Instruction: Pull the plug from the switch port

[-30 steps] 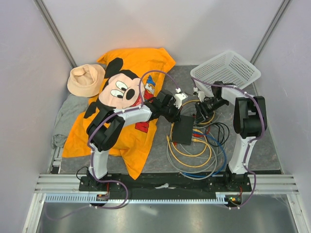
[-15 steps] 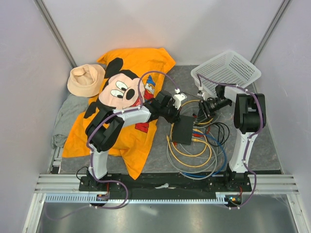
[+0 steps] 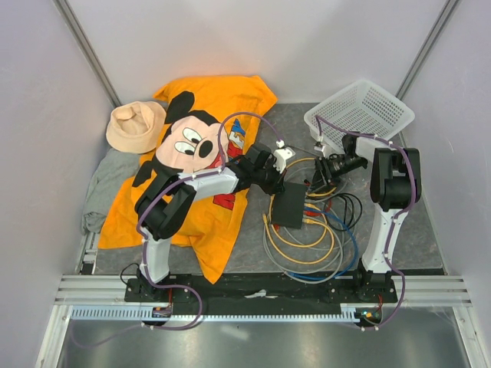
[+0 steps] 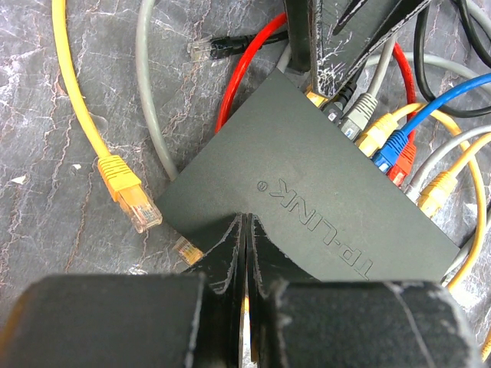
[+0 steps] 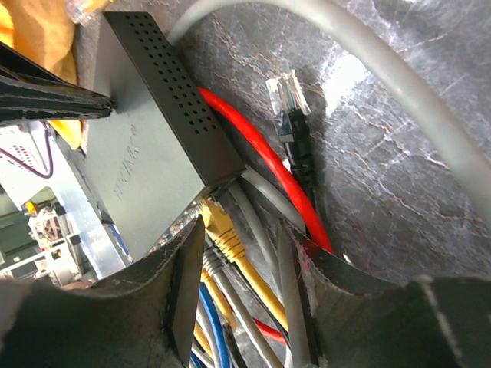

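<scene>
Cable loops: yellow, grey, blue and black network cables [image 3: 311, 249] lie coiled on the grey marbled mat [image 3: 414, 238], nearer the bases than both grippers.
Left arm [image 3: 207, 182]: folds at the elbow over the orange Mickey Mouse shirt [image 3: 230, 96], forearm stretched rightward, wrist tipped down.
Left gripper [image 4: 245, 226]: fingers pressed together with nothing between them; the tips rest on the switch's top face.
Switch: the flat matte-black rectangular box lettered TP-LINK [image 4: 307, 199] lies flat under the left gripper's tips and runs on to the right gripper.
Loose yellow plug [image 4: 126, 192]: on the mat just left of the left gripper, unplugged.
Right arm [image 3: 391, 192]: stands upright, bends at the top, and reaches left and down to the switch's ported edge.
Right gripper [image 5: 245, 241]: fingers stand apart, straddling a plugged-in yellow plug [image 5: 217, 224] and grey cables at the box's corner; whether they pinch anything I cannot tell.
Red cable [image 5: 261, 165]: curves past the box beyond the right gripper, with a loose black plug [image 5: 290, 103] beside it.
White mesh basket [image 3: 360, 111]: beyond the right gripper.
Beige hat [image 3: 136, 126]: far left of the left gripper.
</scene>
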